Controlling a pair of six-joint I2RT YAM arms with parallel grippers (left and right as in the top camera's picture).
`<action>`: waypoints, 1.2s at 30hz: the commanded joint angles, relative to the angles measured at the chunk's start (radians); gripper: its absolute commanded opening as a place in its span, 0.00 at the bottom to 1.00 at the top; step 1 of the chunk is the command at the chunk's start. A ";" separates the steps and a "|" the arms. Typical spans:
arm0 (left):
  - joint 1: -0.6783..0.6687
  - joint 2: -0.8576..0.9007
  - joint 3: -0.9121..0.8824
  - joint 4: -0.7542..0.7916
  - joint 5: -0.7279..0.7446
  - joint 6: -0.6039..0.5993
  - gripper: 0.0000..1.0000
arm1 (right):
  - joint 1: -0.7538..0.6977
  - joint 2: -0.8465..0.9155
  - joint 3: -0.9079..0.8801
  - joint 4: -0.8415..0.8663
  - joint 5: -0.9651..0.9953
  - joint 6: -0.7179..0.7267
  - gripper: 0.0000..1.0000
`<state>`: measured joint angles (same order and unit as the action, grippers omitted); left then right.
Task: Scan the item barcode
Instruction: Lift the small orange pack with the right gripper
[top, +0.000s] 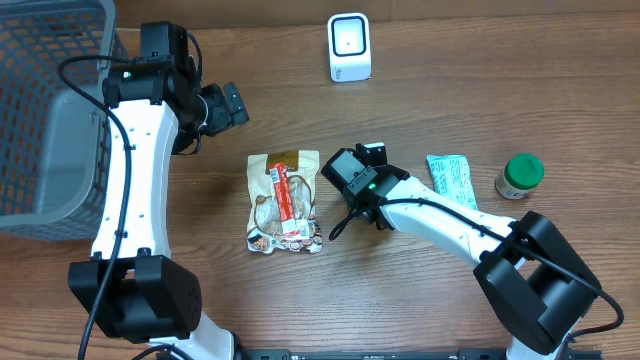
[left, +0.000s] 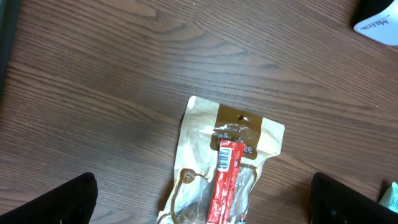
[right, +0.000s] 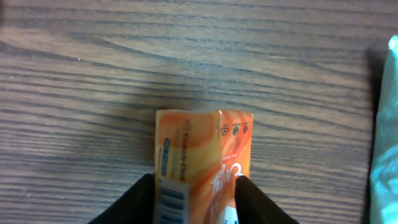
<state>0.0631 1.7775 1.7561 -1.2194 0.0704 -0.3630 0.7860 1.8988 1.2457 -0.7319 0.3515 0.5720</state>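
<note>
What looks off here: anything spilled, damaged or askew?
Nothing stands out: no spill or damage visible. The snack pouch, teal packet and green-lidded jar sit apart from each other. The orange carton is between the fingers of the right end effector.

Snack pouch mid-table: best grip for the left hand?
Likely the top header strip of the snack pouch, left hand descending from above: it lies flat, and that hang-hole end looks thin, empty and nearest the hand.

Mock shop checkout, shown by barcode scanner (top: 349, 46) and plastic basket (top: 70, 40).
</note>
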 joint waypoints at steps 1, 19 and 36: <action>-0.006 -0.021 0.013 0.000 -0.003 0.012 1.00 | -0.002 -0.036 0.017 0.011 -0.021 0.003 0.45; -0.006 -0.021 0.013 0.000 -0.003 0.012 1.00 | -0.002 -0.036 0.017 0.020 -0.040 0.003 0.47; -0.006 -0.021 0.013 0.000 -0.003 0.012 1.00 | -0.058 -0.036 0.017 0.027 -0.058 0.003 0.47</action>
<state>0.0631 1.7775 1.7561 -1.2194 0.0700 -0.3630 0.7719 1.8988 1.2457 -0.7078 0.3161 0.5724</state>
